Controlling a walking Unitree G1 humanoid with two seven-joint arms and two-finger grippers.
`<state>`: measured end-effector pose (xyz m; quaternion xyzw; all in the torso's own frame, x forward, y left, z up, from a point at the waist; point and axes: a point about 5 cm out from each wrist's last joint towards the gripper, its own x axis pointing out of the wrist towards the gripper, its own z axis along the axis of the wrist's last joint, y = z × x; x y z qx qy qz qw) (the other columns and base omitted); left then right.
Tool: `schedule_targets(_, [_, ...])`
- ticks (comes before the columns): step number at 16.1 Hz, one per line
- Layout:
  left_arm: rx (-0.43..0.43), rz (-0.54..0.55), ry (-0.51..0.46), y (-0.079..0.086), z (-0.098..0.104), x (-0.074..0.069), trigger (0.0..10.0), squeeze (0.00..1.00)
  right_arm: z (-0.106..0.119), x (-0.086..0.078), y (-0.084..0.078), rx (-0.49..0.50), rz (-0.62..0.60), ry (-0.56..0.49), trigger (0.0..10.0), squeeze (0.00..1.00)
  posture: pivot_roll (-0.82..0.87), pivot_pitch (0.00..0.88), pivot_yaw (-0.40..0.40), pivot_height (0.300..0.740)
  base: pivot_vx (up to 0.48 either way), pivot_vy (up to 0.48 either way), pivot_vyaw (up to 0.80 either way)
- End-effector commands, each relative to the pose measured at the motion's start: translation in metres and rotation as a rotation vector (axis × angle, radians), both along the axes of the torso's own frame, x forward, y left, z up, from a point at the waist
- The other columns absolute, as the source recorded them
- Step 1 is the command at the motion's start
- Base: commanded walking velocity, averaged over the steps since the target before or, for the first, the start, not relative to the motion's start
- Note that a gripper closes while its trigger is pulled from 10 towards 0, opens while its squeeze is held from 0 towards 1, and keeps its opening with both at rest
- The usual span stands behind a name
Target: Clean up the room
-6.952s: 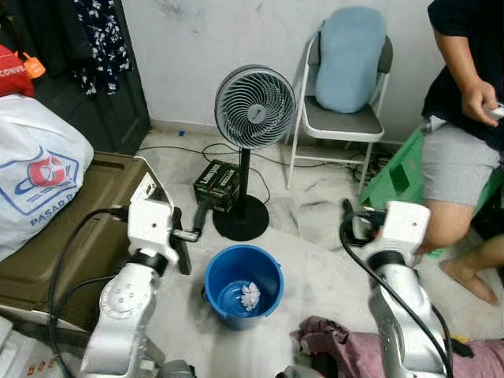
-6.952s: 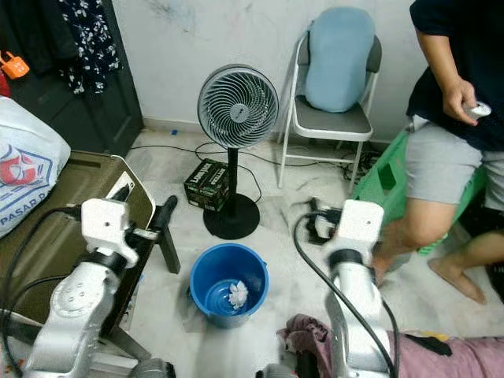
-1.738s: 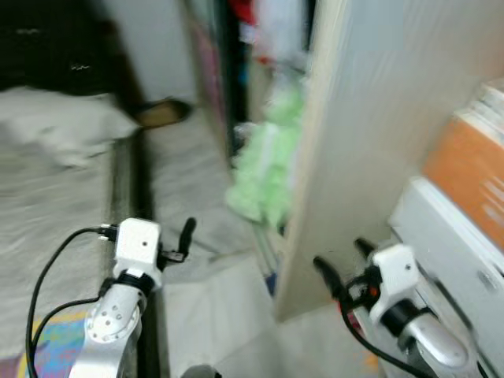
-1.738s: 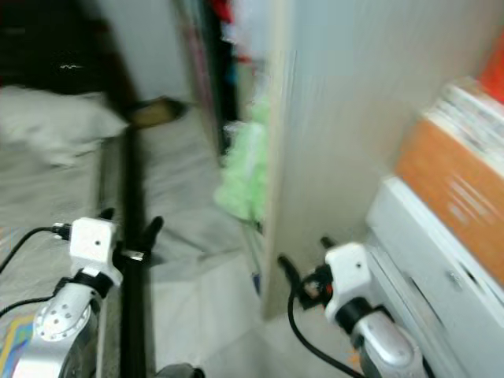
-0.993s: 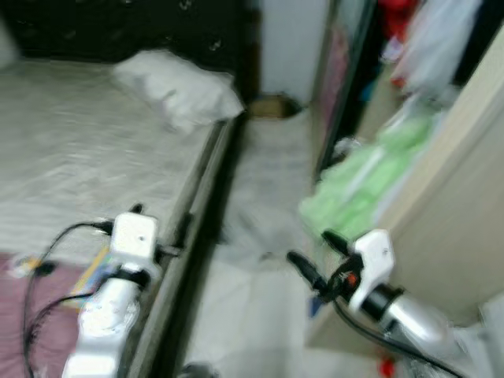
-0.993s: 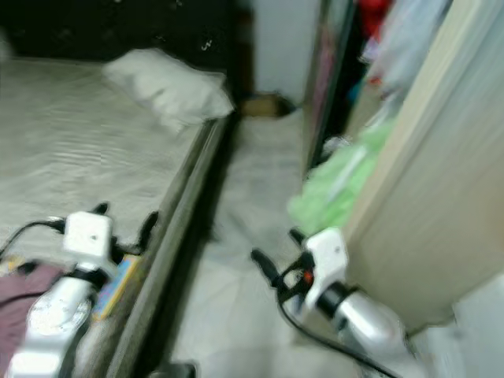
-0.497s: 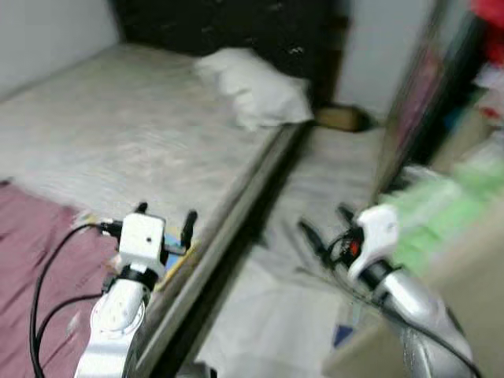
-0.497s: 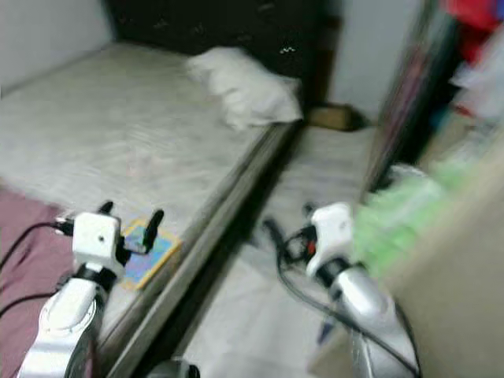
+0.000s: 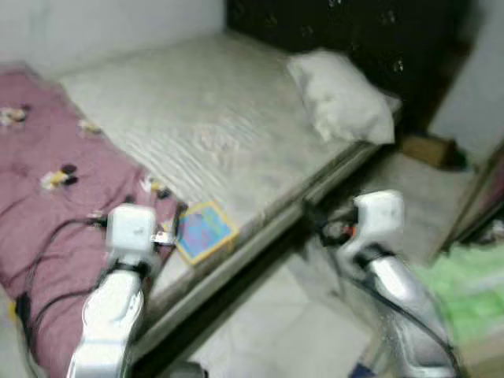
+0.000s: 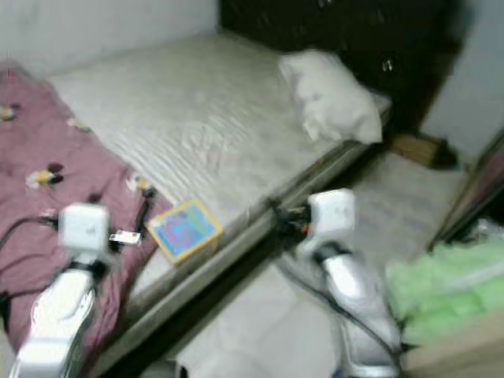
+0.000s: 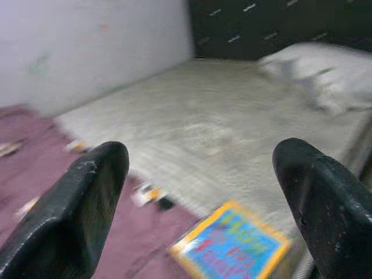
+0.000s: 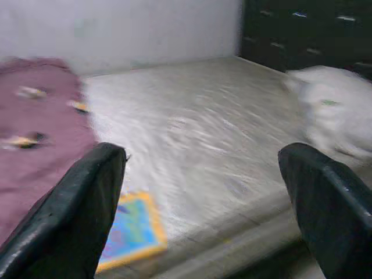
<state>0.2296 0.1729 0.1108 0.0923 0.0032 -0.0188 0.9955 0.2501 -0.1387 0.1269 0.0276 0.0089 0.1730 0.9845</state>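
Search step judged in hand. Book seen at bed edge beside blanket. Left gripper and right gripper spread wide, nothing held. Next: left reach to book needed.

head stereo pair: high, facing forward and down | bed spans 9 to 1 o'clock | wrist views: low, near the mattress edge, facing along it | all share the colourful book and pillow
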Motion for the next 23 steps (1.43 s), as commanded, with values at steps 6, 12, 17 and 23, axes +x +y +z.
schedule_targets(6, [-0.026,-0.008,-0.029,-0.0048,0.0035,0.0027,10.0,0.00,0.0012,0.0024,-0.0076,-0.017,-0.057,-0.024,10.0,0.00,-0.03,0.007,-0.047,0.740,0.000,0.000,0.80])
schedule_targets(12, [-0.030,-0.025,-0.022,-0.0067,0.0029,0.0031,10.0,0.00,0.0005,0.0025,-0.0085,-0.024,-0.065,-0.027,10.0,0.00,-0.04,0.010,-0.048,0.740,0.000,0.000,0.80])
schedule_targets(17, [-0.034,-0.040,-0.016,-0.0077,0.0018,0.0017,10.0,0.00,-0.0005,0.0023,-0.0088,-0.024,-0.076,-0.027,10.0,0.00,-0.04,0.016,-0.046,0.740,0.000,0.000,0.80])
schedule_targets(23, [-0.050,-0.063,-0.012,-0.0108,0.0023,0.0012,10.0,0.00,-0.0014,0.0017,-0.0087,-0.028,-0.079,-0.024,10.0,0.00,-0.04,0.018,-0.048,0.740,0.000,0.000,0.80])
